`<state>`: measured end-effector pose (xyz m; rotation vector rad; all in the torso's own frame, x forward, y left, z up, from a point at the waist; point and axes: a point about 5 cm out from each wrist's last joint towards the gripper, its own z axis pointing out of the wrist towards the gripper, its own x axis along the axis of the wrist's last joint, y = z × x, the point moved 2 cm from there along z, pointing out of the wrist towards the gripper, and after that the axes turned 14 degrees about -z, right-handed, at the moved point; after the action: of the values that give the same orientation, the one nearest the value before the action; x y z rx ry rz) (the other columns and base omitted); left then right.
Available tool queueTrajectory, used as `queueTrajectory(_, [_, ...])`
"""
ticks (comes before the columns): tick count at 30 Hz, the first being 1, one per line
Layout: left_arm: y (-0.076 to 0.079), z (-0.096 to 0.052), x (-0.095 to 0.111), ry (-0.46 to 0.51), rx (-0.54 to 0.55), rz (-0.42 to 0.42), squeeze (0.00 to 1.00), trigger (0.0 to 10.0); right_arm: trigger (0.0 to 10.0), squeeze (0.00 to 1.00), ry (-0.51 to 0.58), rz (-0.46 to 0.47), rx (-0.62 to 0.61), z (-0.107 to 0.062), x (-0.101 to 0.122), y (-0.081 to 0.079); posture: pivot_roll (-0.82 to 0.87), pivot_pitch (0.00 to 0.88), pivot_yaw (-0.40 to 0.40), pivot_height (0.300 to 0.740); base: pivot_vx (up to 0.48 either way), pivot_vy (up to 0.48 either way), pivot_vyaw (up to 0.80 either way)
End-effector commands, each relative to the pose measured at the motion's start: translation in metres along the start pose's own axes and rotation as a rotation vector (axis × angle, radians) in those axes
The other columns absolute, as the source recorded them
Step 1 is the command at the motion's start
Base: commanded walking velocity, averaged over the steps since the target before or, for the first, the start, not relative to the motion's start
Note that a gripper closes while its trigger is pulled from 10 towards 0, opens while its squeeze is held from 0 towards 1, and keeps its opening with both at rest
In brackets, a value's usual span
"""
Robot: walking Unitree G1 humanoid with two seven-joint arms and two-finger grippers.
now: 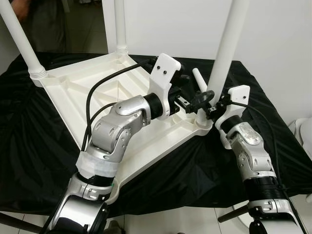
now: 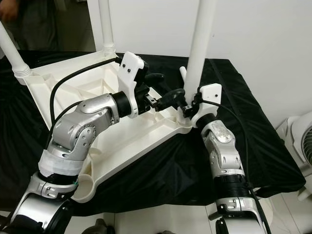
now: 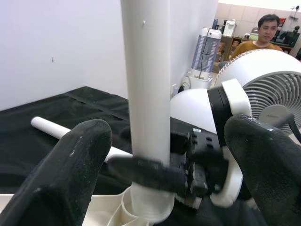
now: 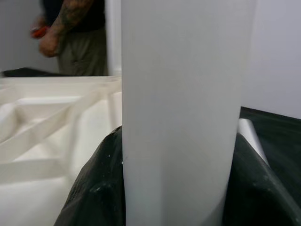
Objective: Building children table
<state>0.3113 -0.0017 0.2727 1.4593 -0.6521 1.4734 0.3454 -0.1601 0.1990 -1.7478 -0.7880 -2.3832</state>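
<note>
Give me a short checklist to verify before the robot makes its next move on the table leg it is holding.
1. Right gripper shut around upright leg: ok.
2. Left gripper open, fingers still short of that leg: ok.
3. Leg foot in corner socket of tabletop: in place; fully seated, cannot tell.
4. Leg standing straight: ok.
5. Loose leg on black cloth: apart from grippers, ok.
</note>
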Motion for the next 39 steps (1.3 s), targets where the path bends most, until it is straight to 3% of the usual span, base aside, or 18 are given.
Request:
queueTrajectory(1, [0.002,0.004,0.005,0.006,-0.003,-0.025,0.00,10.0,10.0,0.00,0.018,0.001,0.062,-0.002,0.004,-0.005,0.05,0.000,-0.010,0.740,0.000,0.000,0.00])
queueTrajectory(3, [0.005,0.007,0.009,0.009,-0.025,-0.040,0.00,10.0,10.0,0.00,0.023,-0.004,0.135,-0.005,0.006,-0.013,0.05,0.000,-0.009,0.740,0.000,0.000,0.00])
queueTrajectory(13, [0.007,0.011,0.017,0.009,-0.048,-0.088,0.00,10.0,10.0,0.00,0.012,-0.024,0.253,-0.010,0.005,-0.025,0.05,0.000,-0.012,0.740,0.000,0.000,0.00])
queueTrajectory(18, [-0.002,0.017,0.026,-0.016,0.008,-0.097,0.00,10.0,10.0,0.00,0.002,-0.028,0.333,-0.013,0.004,-0.035,0.05,0.000,-0.014,0.740,0.000,0.000,0.00])
queueTrajectory(27, [-0.011,0.020,0.036,-0.013,0.063,-0.122,0.00,10.0,10.0,0.00,-0.007,-0.035,0.362,-0.014,0.003,-0.040,0.05,0.000,-0.011,0.740,0.000,0.000,0.00])
queueTrajectory(28, [-0.012,0.020,0.037,-0.010,0.069,-0.128,0.00,9.1,10.0,0.00,-0.009,-0.033,0.360,-0.014,0.003,-0.040,0.05,0.000,-0.011,0.740,0.000,0.000,0.00])
queueTrajectory(29, [-0.012,0.021,0.038,-0.010,0.073,-0.133,0.00,9.1,10.0,0.00,-0.011,-0.031,0.360,-0.014,0.003,-0.040,0.05,0.000,-0.011,0.740,0.000,0.000,0.00])
queueTrajectory(30, [-0.013,0.020,0.039,-0.004,0.079,-0.140,0.00,0.0,10.0,0.00,-0.012,-0.031,0.356,-0.013,0.003,-0.039,0.05,0.000,-0.010,0.740,0.000,0.000,0.00])
queueTrajectory(39, [-0.016,0.017,0.044,0.015,0.085,-0.145,0.00,0.0,10.0,0.00,-0.017,-0.028,0.329,-0.009,0.003,-0.037,0.06,0.000,-0.014,0.740,0.000,0.000,0.00])
